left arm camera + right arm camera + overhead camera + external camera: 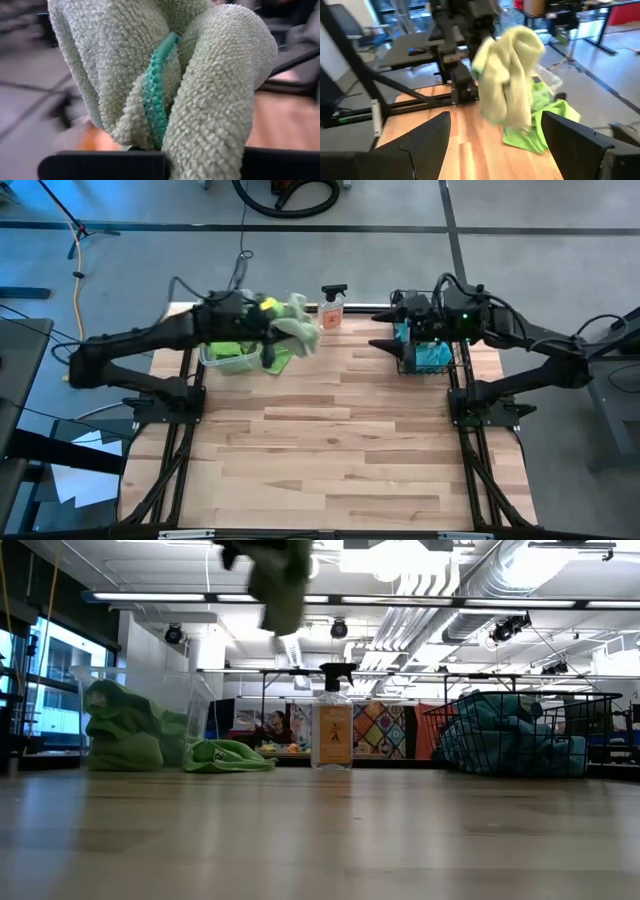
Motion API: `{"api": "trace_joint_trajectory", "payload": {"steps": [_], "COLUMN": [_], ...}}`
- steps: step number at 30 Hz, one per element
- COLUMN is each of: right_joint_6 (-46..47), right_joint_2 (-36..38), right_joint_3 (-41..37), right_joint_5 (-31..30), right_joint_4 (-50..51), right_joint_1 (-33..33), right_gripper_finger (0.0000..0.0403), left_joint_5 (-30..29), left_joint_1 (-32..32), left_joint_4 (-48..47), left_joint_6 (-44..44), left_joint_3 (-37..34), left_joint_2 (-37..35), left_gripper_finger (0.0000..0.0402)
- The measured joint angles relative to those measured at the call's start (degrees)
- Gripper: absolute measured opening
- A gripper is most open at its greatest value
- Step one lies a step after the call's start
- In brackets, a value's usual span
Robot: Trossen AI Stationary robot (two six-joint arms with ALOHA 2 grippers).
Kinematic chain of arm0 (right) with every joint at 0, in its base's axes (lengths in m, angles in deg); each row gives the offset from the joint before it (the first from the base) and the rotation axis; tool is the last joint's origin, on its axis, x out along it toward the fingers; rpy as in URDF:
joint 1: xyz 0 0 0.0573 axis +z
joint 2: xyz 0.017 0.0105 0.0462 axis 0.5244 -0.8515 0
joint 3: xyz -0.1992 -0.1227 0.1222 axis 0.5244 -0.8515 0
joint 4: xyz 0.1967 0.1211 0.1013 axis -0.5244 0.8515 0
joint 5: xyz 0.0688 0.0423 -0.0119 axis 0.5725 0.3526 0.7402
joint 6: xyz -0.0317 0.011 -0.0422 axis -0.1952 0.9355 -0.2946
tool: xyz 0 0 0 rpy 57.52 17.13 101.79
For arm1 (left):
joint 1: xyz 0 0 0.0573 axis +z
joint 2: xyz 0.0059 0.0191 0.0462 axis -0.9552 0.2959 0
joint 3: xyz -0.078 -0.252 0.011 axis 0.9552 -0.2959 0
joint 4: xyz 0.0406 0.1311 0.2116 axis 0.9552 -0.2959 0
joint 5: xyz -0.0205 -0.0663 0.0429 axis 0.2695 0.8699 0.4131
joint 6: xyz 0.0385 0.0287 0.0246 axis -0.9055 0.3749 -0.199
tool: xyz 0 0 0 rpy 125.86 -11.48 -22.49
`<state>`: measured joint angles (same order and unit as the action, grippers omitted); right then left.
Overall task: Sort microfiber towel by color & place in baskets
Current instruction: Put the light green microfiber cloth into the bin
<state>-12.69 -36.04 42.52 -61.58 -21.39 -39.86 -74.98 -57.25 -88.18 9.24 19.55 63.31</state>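
My left gripper point(278, 323) is shut on a pale lime-green microfiber towel point(300, 330) and holds it high over the far left of the table, beside the clear tub point(232, 360). The tub holds green towels. Another green towel point(228, 755) lies on the table against the tub's right side. My right gripper point(385, 330) stands open in the air at the left side of the black wire basket point(430, 352), with nothing between its fingers point(432, 135). That basket holds blue towels point(500, 735). My left gripper has the towel by a bunched, folded part point(165, 145), several layers thick, with a teal stitched edge point(155, 95) running through it. The towel itself hides the fingertips. The fingers come nearly level from the table's left. The towel point(507, 85) hangs slack below them, clear of the table.
A clear spray bottle point(332, 308) with a black trigger stands upright at the far edge, between the tub and the basket. The wooden tabletop point(340, 440) stretches bare toward the near edge. Beyond the table, the low view shows a room with tables.
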Motion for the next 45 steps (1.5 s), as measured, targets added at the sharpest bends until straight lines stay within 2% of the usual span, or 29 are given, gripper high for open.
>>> {"api": "trace_joint_trajectory", "payload": {"steps": [6, 11, 15, 20, 22, 25, 29, 33, 37, 40, 45], "right_joint_6": [-1.45, -1.99, -1.63, -1.55, -1.57, -1.78, -1.99, -1.77, -1.77, -1.77, -1.53], "right_joint_2": [-0.35, -1.05, -1.39, -1.37, -1.36, -1.37, -1.37, -1.37, -1.37, -1.37, -1.37], "right_joint_3": [-0.02, -0.04, -0.07, -0.07, -0.07, -0.07, -0.07, -0.07, -0.07, -0.07, -0.07], "right_joint_5": [-2.41, -3.43, -3.45, -4.29, -5.62, -6.80, -6.95, -6.95, -6.96, -6.95, -6.95], "right_joint_4": [0.34, 0.34, 0.33, 0.31, 0.29, 0.29, 0.29, 0.28, 0.28, 0.29, 1.30], "right_joint_1": [0.00, -0.02, -0.02, -0.02, -0.02, -0.02, -0.02, -0.02, -0.02, -0.02, -0.02], "right_gripper_finger": [0.0307, 0.0307, 0.0307, 0.0307, 0.0307, 0.0307, 0.0307, 0.0307, 0.0307, 0.0307, 0.0307], "left_joint_5": [-12.32, -17.45, -23.72, -37.74, -36.70, -31.37, -27.58, -25.25, -22.42, -19.61, -17.43], "left_joint_1": [1.68, 2.78, 3.29, 5.34, 8.20, 13.58, 20.49, 26.40, 29.42, 30.38, 32.32], "left_joint_4": [-10.45, -18.87, -27.81, -34.91, -35.81, -39.60, -45.84, -49.38, -47.67, -42.90, -40.36], "left_joint_6": [-1.96, -0.68, 1.94, 4.47, 4.50, 4.91, 6.56, 3.48, -1.82, -4.95, -6.10], "left_joint_3": [0.00, 0.00, 0.00, 0.00, 0.02, 0.02, 0.02, 0.02, 0.02, 0.02, 0.02], "left_joint_2": [-10.37, -16.62, -18.82, -18.91, -18.17, -15.81, -10.01, -4.02, 1.60, 4.68, 8.69], "left_gripper_finger": [0.0005, 0.0005, 0.0005, 0.0005, 0.0005, 0.0005, 0.0005, 0.0005, 0.0005, 0.0005, 0.0005]}}
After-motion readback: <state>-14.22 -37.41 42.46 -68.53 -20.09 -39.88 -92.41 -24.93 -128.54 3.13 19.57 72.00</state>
